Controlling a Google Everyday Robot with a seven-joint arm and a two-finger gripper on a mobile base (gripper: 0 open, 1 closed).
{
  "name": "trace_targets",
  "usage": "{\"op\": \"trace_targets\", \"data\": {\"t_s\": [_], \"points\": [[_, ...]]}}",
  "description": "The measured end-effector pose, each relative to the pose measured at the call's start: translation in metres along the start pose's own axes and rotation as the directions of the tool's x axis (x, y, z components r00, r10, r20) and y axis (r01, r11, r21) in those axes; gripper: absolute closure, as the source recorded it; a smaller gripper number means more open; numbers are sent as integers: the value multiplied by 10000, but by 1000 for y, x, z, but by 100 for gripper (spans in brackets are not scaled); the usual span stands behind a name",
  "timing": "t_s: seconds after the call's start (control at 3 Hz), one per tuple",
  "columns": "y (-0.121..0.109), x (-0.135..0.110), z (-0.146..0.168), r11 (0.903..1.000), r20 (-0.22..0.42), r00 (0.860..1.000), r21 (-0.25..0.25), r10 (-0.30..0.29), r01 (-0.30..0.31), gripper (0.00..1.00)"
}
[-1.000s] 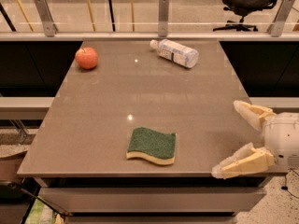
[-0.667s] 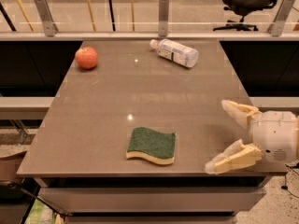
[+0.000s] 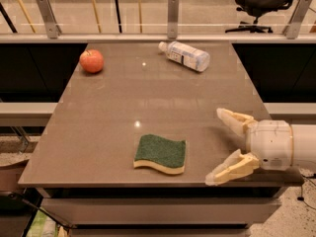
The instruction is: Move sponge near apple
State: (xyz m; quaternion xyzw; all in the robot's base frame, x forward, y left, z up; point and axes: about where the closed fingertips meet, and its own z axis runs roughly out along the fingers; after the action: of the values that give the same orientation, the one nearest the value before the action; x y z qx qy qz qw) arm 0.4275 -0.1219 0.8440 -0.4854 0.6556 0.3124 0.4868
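The gripper [image 3: 217, 146] hangs over the right front of the table [image 3: 148, 98], fingers spread wide and holding nothing, near the sponge [image 3: 160, 153]; the sponge lies flat by the front edge, well apart from the apple [image 3: 92, 61] at the far left corner; a good grasp likely straddles the sponge squarely and closes low on the foam; the bottle [image 3: 185, 56] lies off the likely path.

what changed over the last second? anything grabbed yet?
The pincer, open and empty, has slid left over the front right of the table toward the sponge, with a gap left between them. Nothing was taken hold of or let go. The sponge, the apple and the lying bottle stayed put.
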Motion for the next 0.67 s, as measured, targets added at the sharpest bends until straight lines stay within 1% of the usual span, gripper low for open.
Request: {"op": "trace_targets", "data": {"t_s": [0.67], "points": [[16,-2,25,9987,585,9980,-445,-241,267,0]]}}
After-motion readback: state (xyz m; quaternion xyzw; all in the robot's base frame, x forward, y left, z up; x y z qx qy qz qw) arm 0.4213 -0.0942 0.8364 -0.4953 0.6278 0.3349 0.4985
